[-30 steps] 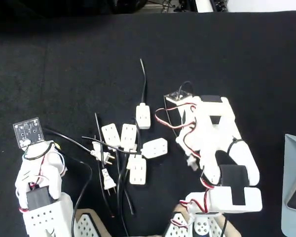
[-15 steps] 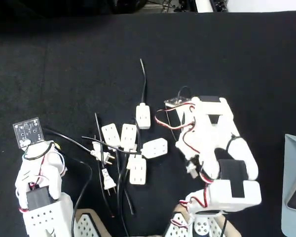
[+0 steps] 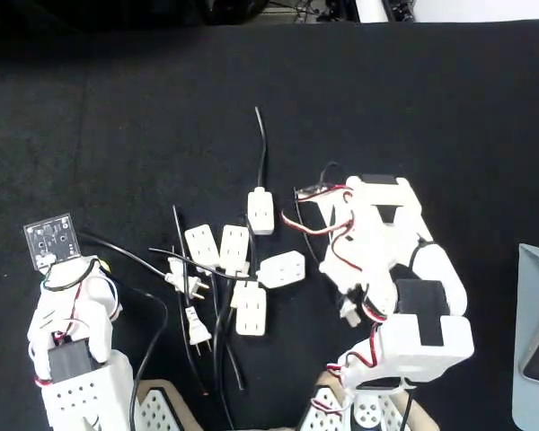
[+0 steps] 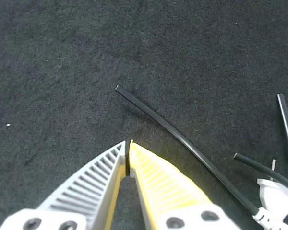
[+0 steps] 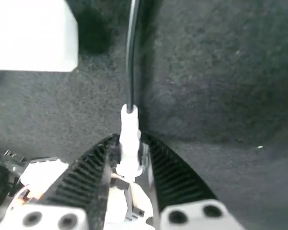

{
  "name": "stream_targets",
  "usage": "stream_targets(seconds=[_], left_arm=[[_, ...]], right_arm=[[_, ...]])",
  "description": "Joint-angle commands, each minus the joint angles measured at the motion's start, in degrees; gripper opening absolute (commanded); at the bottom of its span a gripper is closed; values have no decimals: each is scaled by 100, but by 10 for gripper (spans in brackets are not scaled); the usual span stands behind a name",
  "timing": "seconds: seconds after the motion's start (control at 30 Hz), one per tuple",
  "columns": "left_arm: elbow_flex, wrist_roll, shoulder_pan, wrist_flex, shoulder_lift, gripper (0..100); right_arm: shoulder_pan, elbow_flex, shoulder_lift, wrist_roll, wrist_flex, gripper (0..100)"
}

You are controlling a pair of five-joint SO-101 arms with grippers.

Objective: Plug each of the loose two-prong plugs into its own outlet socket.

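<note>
While the right hand (image 5: 129, 140) is gripping a white two-prong plug (image 5: 129, 122) tightly between its fingers, with a black cord (image 5: 130, 52) running out of the plug away from the hand, the left hand (image 4: 128, 149) is holding nothing and its tips are pressing together. Both arms are standing at the near edge of the black surface (image 3: 431, 108), the left arm (image 3: 72, 332) at the near left and the right arm (image 3: 395, 260) at the near right. At the right edge a grey box (image 3: 532, 296) is sitting; what is in it I cannot tell.

Between the arms, three loose plugs are lying among several black cords. Together with the held one, that is making four plugs. Around them, five white sockets are lying in a loose group, from the nearest socket (image 3: 251, 308) to the farthest socket (image 3: 260, 210). Beyond the far edge of the surface, dark clutter and a pale strip are showing.
</note>
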Motion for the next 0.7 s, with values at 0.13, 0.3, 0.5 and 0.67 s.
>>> stream_targets(seconds=[0.13,0.3,0.5,0.67], left_arm=[[101,9,-66,44,-26,30],[101,9,-374,44,-26,30],[-233,-1582,-488,18,-26,30],[-831,-2154,-31,88,-26,30]], right_arm=[[-44,-435,-1604,62,431,11],[-343,277,-3600,18,299,11],[-448,1402,-5508,-457,-615,11],[-466,2009,-6202,-1310,-1371,11]])
